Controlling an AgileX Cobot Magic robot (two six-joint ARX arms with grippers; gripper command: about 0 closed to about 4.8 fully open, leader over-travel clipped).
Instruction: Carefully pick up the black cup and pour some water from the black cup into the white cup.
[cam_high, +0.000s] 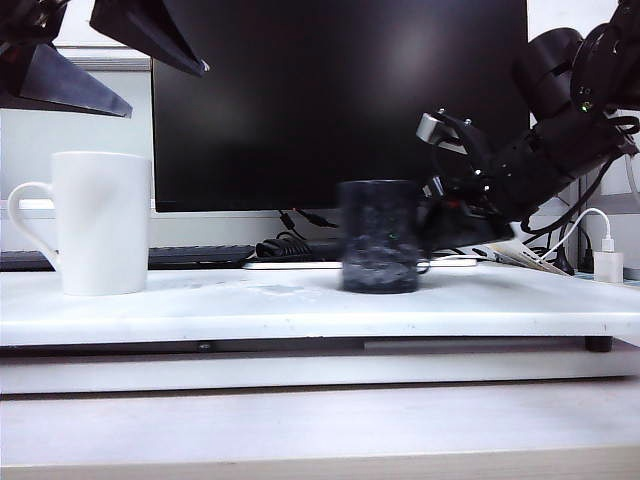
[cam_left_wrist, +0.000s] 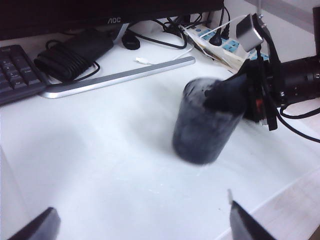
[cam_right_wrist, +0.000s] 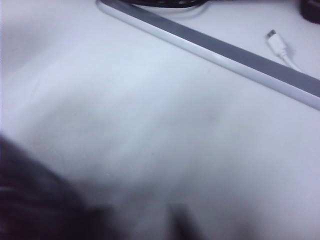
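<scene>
Right hand (cam_high: 432, 215) at black cup (cam_high: 379, 237) (blurred); left hand (cam_left_wrist: 140, 220) agape.

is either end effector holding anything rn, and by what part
Left end effector: nothing. Right end effector is at the short dark textured cup's rim and handle side; a grip cannot be told.

Black monitor (cam_high: 340, 100) standing behind the white table (cam_high: 300, 310). Keyboard (cam_left_wrist: 17, 72) and coiled black cable (cam_left_wrist: 65, 57) lying beside a silver bar (cam_left_wrist: 120, 76); white power strip (cam_left_wrist: 220, 42) sitting further off.
</scene>
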